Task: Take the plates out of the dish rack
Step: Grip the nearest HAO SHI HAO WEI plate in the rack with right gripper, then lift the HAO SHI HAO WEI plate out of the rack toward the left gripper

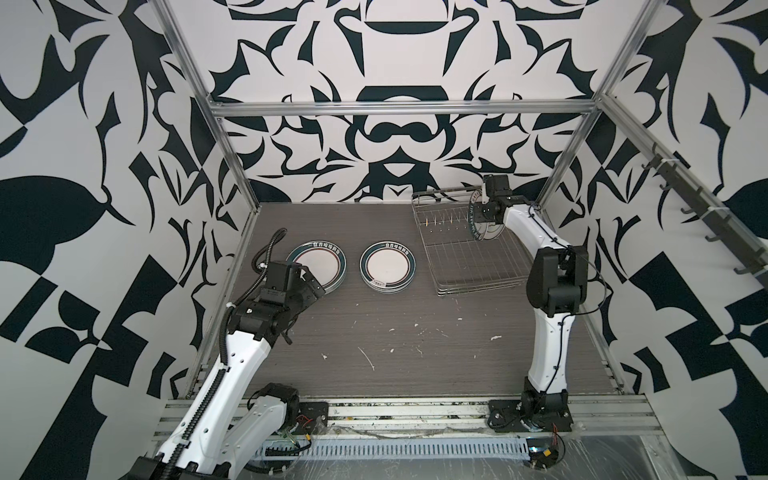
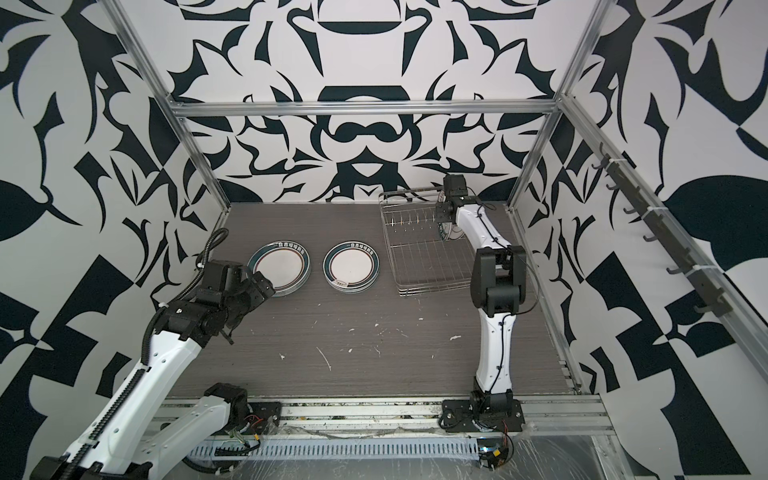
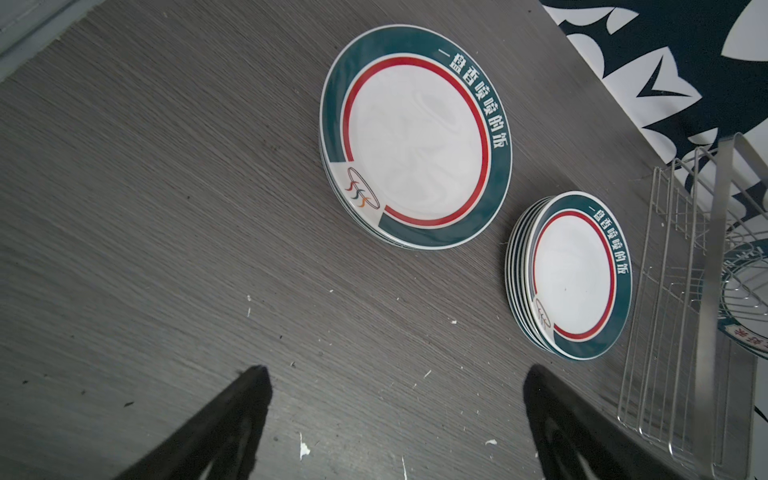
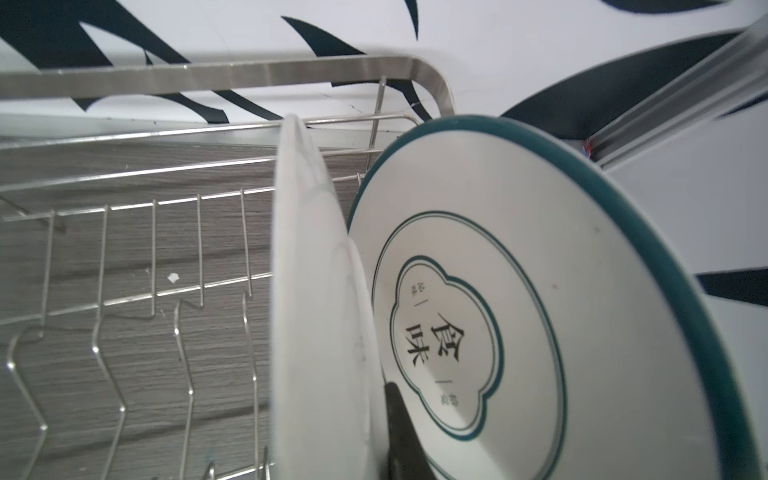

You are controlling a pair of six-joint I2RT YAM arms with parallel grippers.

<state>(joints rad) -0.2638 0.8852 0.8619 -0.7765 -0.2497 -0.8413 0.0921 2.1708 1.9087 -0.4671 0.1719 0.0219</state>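
The silver wire dish rack stands at the back right. Two plates stand upright in it. My right gripper is shut on the near plate, seen edge-on. One black finger shows between it and the second plate, which shows its emblem; the other finger is hidden. Two stacks of plates lie flat on the table, a larger stack and a smaller one. My left gripper hangs open and empty by the larger stack's front edge.
The rack's rim bar and upright prongs surround the held plate. The rack sits just right of the smaller stack. Metal frame posts and patterned walls enclose the grey wood table, which carries white flecks.
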